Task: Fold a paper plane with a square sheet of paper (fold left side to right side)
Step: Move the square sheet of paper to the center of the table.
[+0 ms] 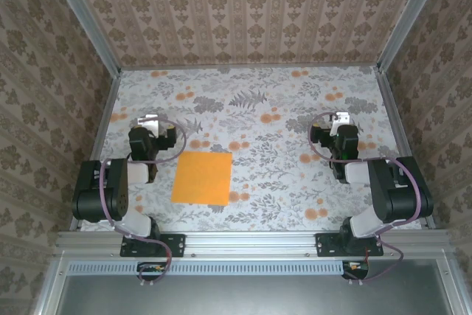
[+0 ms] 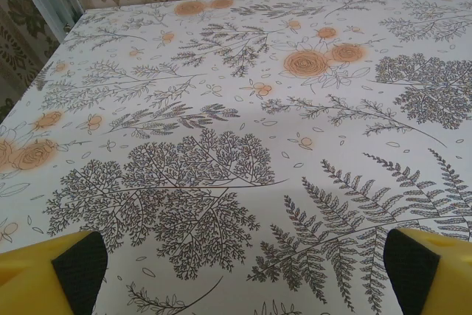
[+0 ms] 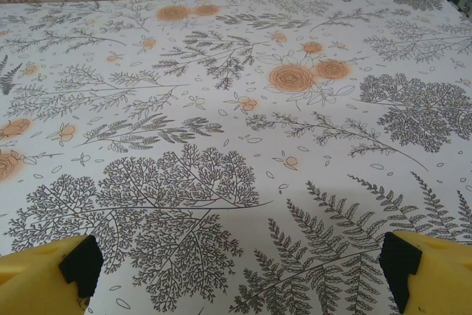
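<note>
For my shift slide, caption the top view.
Flat square sheet of paper lies between open left gripper and open right gripper, nearer the left.

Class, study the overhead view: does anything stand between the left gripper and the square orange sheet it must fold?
Nothing visible does. The square sheet of paper lies flat on the table, to the right of the left gripper, with only patterned tabletop between them.

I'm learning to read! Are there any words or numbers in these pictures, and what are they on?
None can be read.
The flat square sheet of bright-orange paper is blank.
The flower-and-fern patterned table cover and the brown patterned walls show only plant shapes, no letters or numbers.
</note>
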{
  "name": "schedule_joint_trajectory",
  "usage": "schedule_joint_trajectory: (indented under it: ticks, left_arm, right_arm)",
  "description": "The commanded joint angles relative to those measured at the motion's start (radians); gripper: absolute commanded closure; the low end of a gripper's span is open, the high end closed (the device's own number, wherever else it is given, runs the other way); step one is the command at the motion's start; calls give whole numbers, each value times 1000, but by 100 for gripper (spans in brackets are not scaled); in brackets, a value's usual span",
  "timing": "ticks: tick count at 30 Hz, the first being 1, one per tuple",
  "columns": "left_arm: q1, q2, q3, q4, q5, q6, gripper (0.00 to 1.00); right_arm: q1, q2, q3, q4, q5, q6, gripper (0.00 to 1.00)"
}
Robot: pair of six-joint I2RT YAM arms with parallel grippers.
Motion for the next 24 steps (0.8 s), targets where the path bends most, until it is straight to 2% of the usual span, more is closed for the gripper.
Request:
schedule_joint_trajectory:
  ticks: [1, 24]
  left_arm:
    - [-6, -1, 12, -6, -8, 9, 0]
    - [3, -5, 7, 1, 8, 0, 0]
  right_arm:
    - [6, 3, 9, 32, 12, 12, 0]
    - [2, 1, 6, 37, 3, 16, 0]
